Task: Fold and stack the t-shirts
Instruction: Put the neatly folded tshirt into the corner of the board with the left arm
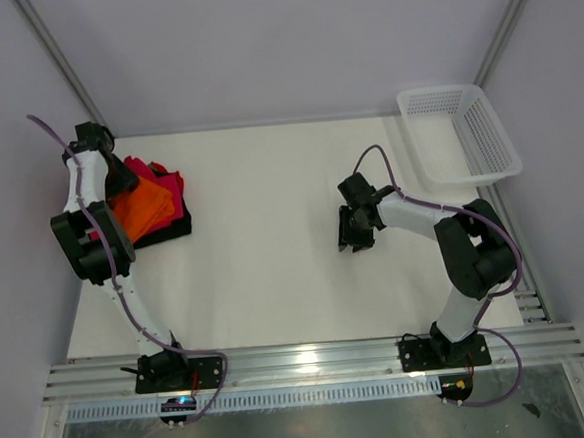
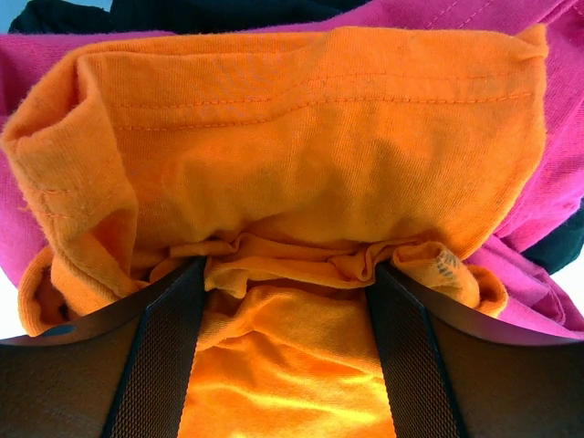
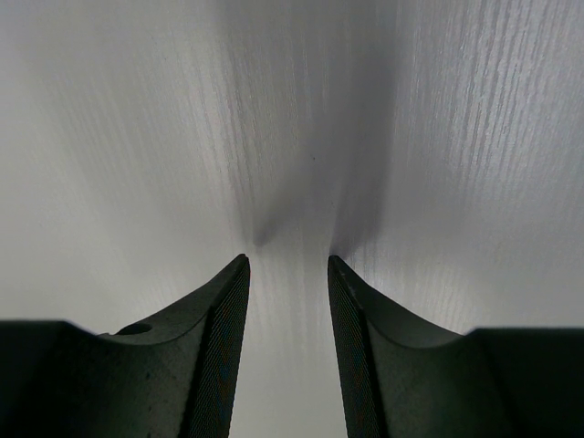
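Note:
Three t-shirts lie stacked at the table's far left: the orange t-shirt [image 1: 146,207] on top, the pink t-shirt [image 1: 166,177] under it, the black t-shirt [image 1: 175,227] at the bottom. My left gripper [image 1: 119,183] is down on the pile. In the left wrist view its jaws stand wide apart [image 2: 287,269], with the orange t-shirt [image 2: 319,137] bunched between the fingertips, pink cloth [image 2: 566,155] around it and black cloth [image 2: 182,11] behind. My right gripper [image 1: 354,237] hovers over the bare table mid-right, open [image 3: 287,260] with nothing between its fingers.
A white mesh basket [image 1: 461,132] stands at the far right corner. White walls close in the left and right sides. The table [image 1: 275,260] is a plain white surface between the two arms.

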